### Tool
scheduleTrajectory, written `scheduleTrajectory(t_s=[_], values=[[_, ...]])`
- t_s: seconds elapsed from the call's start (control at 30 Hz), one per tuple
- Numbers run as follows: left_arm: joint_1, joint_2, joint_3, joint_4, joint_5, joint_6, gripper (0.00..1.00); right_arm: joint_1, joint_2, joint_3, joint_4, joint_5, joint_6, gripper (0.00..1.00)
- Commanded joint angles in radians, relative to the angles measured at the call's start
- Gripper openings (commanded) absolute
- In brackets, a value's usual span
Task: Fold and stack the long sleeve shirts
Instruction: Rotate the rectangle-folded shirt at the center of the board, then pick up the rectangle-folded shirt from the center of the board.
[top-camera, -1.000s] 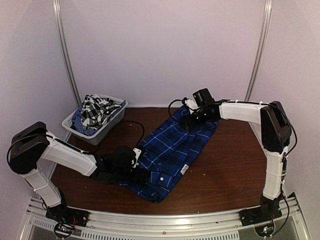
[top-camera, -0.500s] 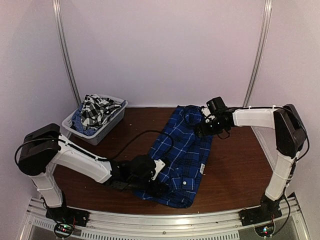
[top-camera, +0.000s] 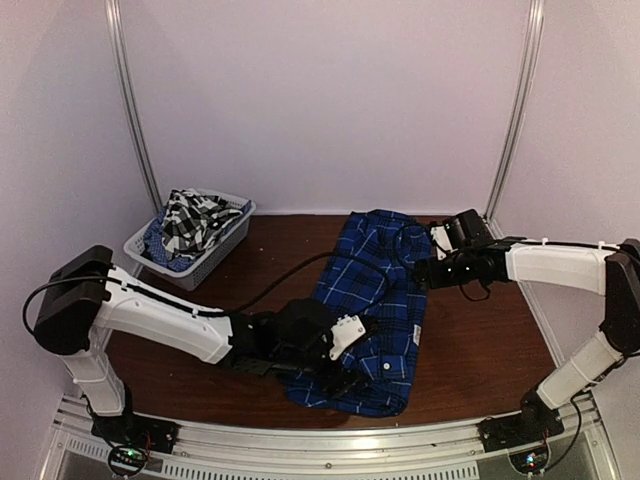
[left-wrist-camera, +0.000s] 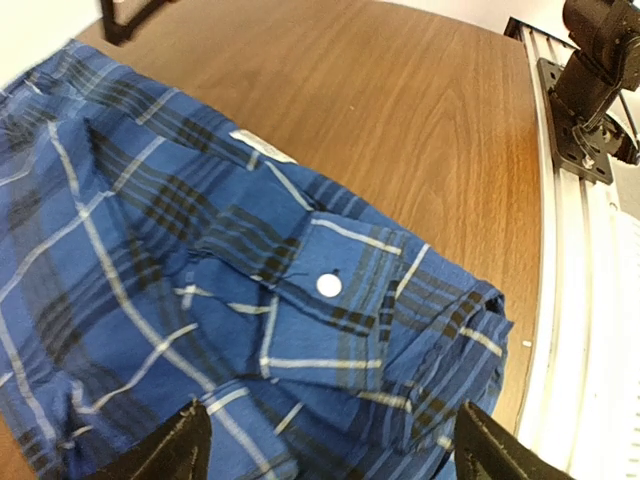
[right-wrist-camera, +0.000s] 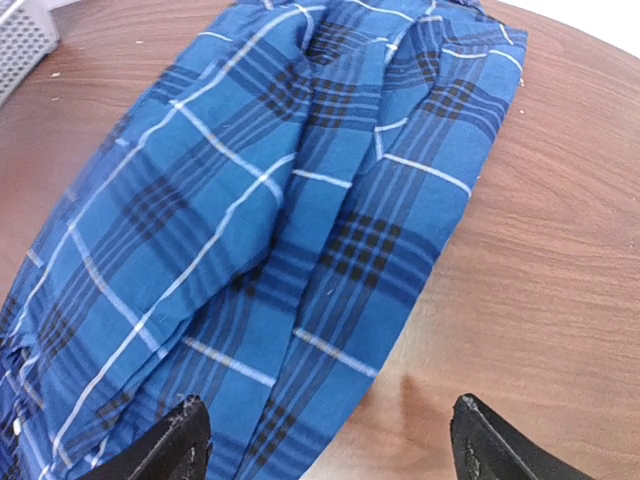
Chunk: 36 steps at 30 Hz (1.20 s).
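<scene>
1. Blue plaid shirt (top-camera: 375, 300) lies folded lengthwise on desk (top-camera: 480, 345) centre, running 12 to 6 o'clock.
2. L claw (left-wrist-camera: 340, 447) spread wide, over shirt's 6 o'clock end; cuff btn (left-wrist-camera: 328, 285) below it.
3. R claw (right-wrist-camera: 325, 440) spread wide, at shirt's 2 o'clock edge.
4. B/w shirt (top-camera: 192, 220) heaped in basket (top-camera: 222, 250), 10 o'clock.

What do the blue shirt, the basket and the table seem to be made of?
Blue shirt: soft matte woven cloth; it creases and has stitched hems. Basket: probably white plastic; a regular moulded mesh. Table: wood or wood-look laminate, slightly glossy; grain lines and soft reflections show.
</scene>
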Motion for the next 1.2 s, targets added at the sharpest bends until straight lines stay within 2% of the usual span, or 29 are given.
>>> scheduleTrajectory(t_s=[0.0, 0.13, 0.3, 0.43, 0.57, 0.73, 0.97, 1.17], values=[[0.005, -0.134, -0.082, 0.014, -0.111, 0.132, 0.87, 0.075, -0.132, -0.061, 0.001, -0.023, 0.031, 0.85], [0.021, -0.205, -0.121, -0.065, -0.127, 0.152, 0.89, 0.200, -0.253, -0.139, -0.053, -0.019, 0.075, 0.85], [0.072, -0.301, -0.175, -0.128, -0.093, 0.072, 0.91, 0.421, -0.376, -0.235, -0.080, 0.007, 0.164, 0.85], [0.152, -0.420, -0.255, -0.106, -0.009, 0.000, 0.91, 0.600, -0.369, -0.264, -0.100, 0.049, 0.212, 0.85], [0.245, -0.526, -0.306, -0.095, 0.061, -0.041, 0.91, 0.718, -0.279, -0.253, -0.125, 0.093, 0.203, 0.87], [0.288, -0.577, -0.323, -0.101, 0.065, -0.047, 0.92, 0.762, -0.188, -0.239, -0.106, 0.057, 0.152, 0.89], [0.290, -0.523, -0.324, -0.087, 0.086, -0.057, 0.92, 0.769, -0.101, -0.215, -0.106, 0.008, 0.095, 0.91], [0.289, -0.504, -0.316, -0.091, 0.099, -0.037, 0.92, 0.769, -0.027, -0.191, -0.123, -0.002, 0.064, 0.89]])
